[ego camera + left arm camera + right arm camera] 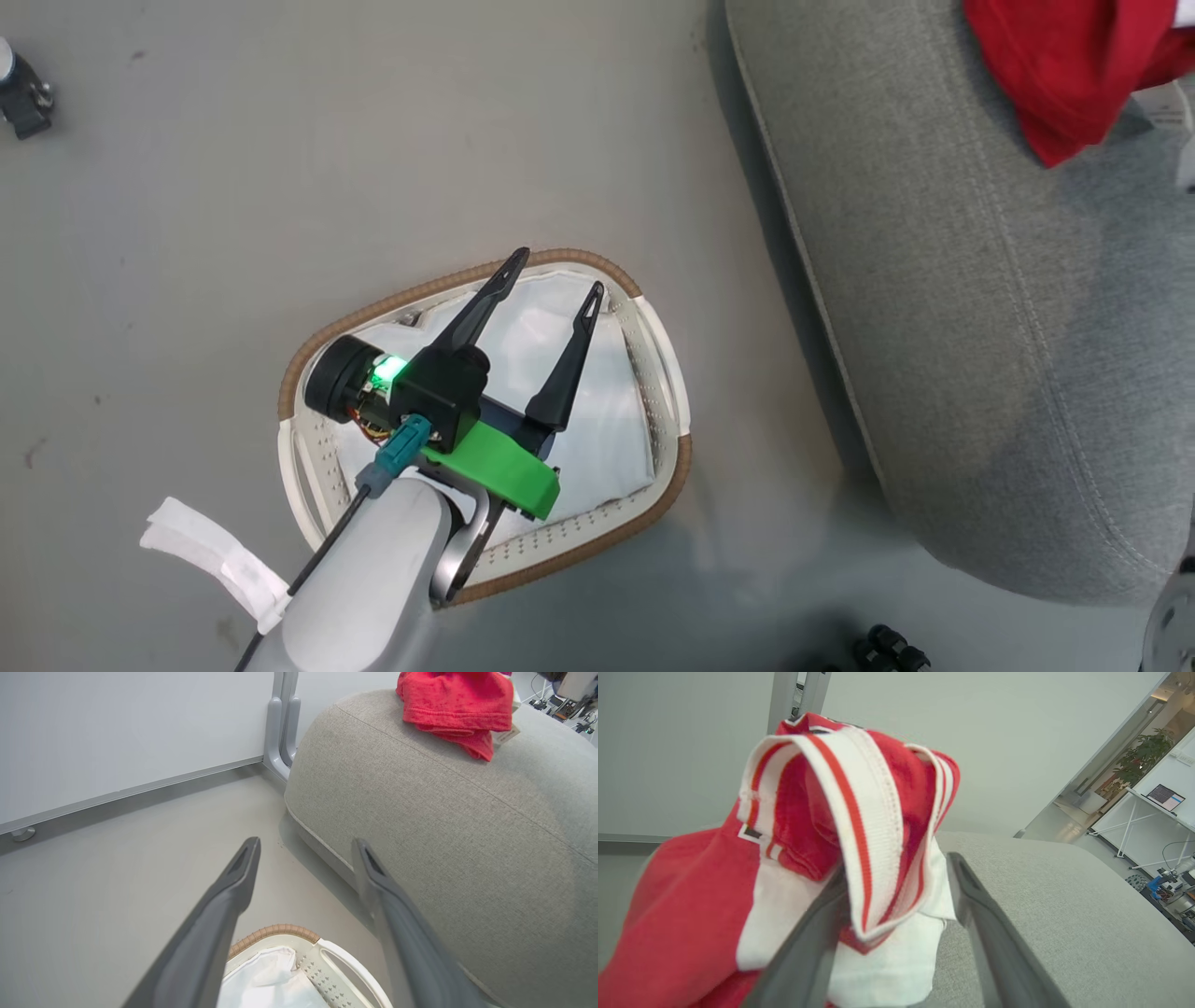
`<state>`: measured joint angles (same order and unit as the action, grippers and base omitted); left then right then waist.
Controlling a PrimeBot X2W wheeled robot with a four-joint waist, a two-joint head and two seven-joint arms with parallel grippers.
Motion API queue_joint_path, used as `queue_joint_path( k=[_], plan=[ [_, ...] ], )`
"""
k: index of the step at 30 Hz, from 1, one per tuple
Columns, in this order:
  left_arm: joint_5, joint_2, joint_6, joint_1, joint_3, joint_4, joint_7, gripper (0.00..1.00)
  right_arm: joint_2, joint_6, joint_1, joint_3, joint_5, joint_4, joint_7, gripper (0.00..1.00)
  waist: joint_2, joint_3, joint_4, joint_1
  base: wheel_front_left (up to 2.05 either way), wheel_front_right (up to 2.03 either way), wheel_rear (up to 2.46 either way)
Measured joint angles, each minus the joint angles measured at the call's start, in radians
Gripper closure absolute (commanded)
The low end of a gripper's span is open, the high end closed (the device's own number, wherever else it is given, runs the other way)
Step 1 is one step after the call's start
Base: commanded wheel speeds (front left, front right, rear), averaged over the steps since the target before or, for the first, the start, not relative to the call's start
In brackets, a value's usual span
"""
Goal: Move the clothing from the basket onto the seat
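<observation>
Clothing point(873, 826) looks crumpled, red with white, red-striped trim.

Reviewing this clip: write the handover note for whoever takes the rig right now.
Left gripper: open, empty, over the basket.
Right gripper: fingers apart, the red-and-white garment draped over and between them, by the seat.
On top of the seat lies red clothing. The basket holds its white liner and no red that I can see.
Done: basket looks emptied.
To do: free the right gripper from the garment so it rests on the seat. Whether both garments are there, the views do not settle.
</observation>
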<state>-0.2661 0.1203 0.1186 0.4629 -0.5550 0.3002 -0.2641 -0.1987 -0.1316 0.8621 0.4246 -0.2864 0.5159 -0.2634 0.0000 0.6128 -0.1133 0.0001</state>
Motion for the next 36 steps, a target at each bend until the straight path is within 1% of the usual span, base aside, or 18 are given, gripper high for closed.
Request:
queue_joint_path(
  k=[5,10,18,22,28,31,34,36],
  plan=[
    [-0.015,-0.001,0.000,-0.008,0.011,0.001,0.000,0.00,0.020,0.000,-0.119,-0.053,0.035,-0.047,0.000,0.00,0.0000,-0.039,-0.019,0.0000,0.00,0.00,0.00],
    [-0.042,-0.008,-0.009,-0.028,0.047,-0.005,0.000,0.00,0.045,0.000,-0.194,-0.119,0.080,-0.086,0.000,0.00,0.0000,-0.087,-0.037,0.0000,0.00,0.00,0.00],
    [-0.084,-0.036,-0.028,-0.068,0.146,-0.037,0.000,0.00,0.050,0.000,-0.217,-0.202,0.132,-0.140,0.000,0.00,0.0000,-0.177,-0.041,-0.0002,0.00,0.00,0.00],
    [-0.097,-0.048,-0.036,-0.095,0.215,-0.052,0.000,0.00,0.046,0.000,-0.216,-0.251,0.147,-0.151,0.000,0.00,0.0000,-0.229,-0.025,-0.0002,0.00,0.00,0.00],
    [-0.098,-0.060,-0.055,-0.154,0.324,-0.057,0.000,0.00,0.063,0.000,-0.214,-0.311,0.174,-0.160,0.000,0.00,0.0000,-0.298,0.015,-0.0002,0.00,0.00,0.00],
    [-0.082,-0.062,-0.066,-0.185,0.375,-0.052,-0.001,0.00,0.086,0.000,-0.221,-0.337,0.189,-0.165,0.000,0.00,0.0000,-0.328,0.043,-0.0002,0.00,0.00,0.00],
    [-0.082,-0.064,-0.066,-0.228,0.432,-0.050,-0.001,0.00,0.113,0.000,-0.257,-0.348,0.199,-0.172,0.000,0.00,0.0000,-0.358,0.070,-0.0002,0.00,0.00,0.00],
    [-0.064,-0.065,-0.066,-0.259,0.462,-0.049,-0.001,0.00,0.129,0.000,-0.289,-0.350,0.210,-0.178,0.000,0.00,0.0000,-0.379,0.088,-0.0002,0.00,0.00,0.00]
  ],
)
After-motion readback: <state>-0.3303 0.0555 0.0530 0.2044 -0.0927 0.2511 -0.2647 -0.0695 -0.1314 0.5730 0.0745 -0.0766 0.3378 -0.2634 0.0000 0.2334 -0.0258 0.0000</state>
